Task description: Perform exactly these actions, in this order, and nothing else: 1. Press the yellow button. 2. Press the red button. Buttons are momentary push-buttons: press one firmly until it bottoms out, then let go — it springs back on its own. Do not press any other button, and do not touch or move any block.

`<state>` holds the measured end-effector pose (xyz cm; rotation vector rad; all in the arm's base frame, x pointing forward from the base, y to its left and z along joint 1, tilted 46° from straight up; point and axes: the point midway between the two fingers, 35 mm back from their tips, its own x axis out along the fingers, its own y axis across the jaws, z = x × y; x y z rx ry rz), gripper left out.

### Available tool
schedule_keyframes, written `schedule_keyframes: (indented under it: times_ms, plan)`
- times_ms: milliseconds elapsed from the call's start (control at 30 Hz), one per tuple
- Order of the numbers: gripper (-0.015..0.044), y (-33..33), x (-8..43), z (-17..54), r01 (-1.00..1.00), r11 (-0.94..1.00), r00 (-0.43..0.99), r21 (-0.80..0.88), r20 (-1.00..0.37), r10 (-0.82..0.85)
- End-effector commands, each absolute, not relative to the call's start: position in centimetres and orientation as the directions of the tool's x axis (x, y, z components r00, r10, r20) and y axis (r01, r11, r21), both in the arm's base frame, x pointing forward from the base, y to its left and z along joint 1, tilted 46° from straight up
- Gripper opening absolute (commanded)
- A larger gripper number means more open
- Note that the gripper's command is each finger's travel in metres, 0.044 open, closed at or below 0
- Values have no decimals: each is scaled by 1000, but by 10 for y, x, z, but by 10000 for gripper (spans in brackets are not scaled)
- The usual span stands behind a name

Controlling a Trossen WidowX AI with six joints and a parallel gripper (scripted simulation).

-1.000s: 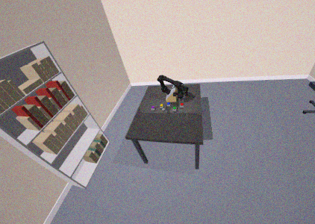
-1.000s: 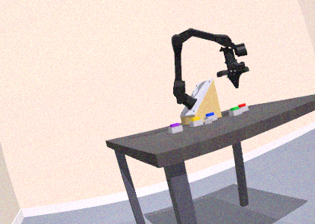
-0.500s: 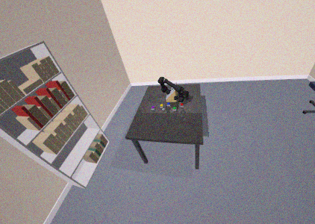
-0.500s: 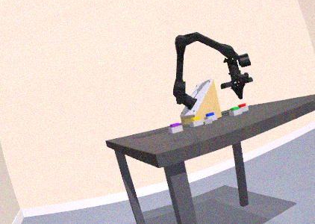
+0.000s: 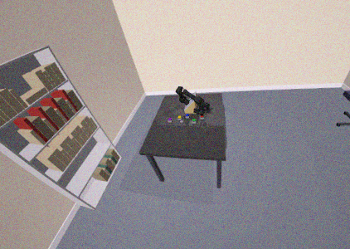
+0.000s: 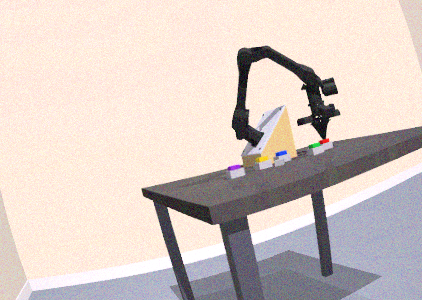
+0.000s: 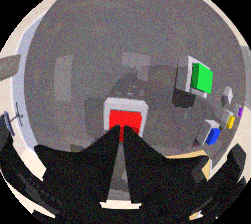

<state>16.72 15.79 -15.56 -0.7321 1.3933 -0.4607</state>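
Directly above the red button [image 7: 125,120], seen just below centre in the wrist view, the empty gripper [image 7: 121,131] is held closed, and the green button [image 7: 201,77] at two o'clock could be clipped if drift is allowed.

A dark grey four-legged counter [image 5: 182,144] stands near a room corner on a blue-grey floor [image 5: 269,176]. On it sit a tan and grey wedge-shaped block [image 6: 274,134], a green button [image 7: 201,77], a blue button [image 6: 281,153] and a purple button [image 6: 234,167]. A tilted shelving unit [image 5: 50,122] of brown boxes lines the wall.
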Motion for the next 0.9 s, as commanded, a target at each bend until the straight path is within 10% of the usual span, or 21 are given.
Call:
schedule_keyframes:
  times_ms: [0, 867]
  plan:
    - [20, 150, 167, -160, -132, 696, 143, -706, -708, -692]
    - [20, 174, 162, -136, -133, 696, 143, -705, -709, -691]
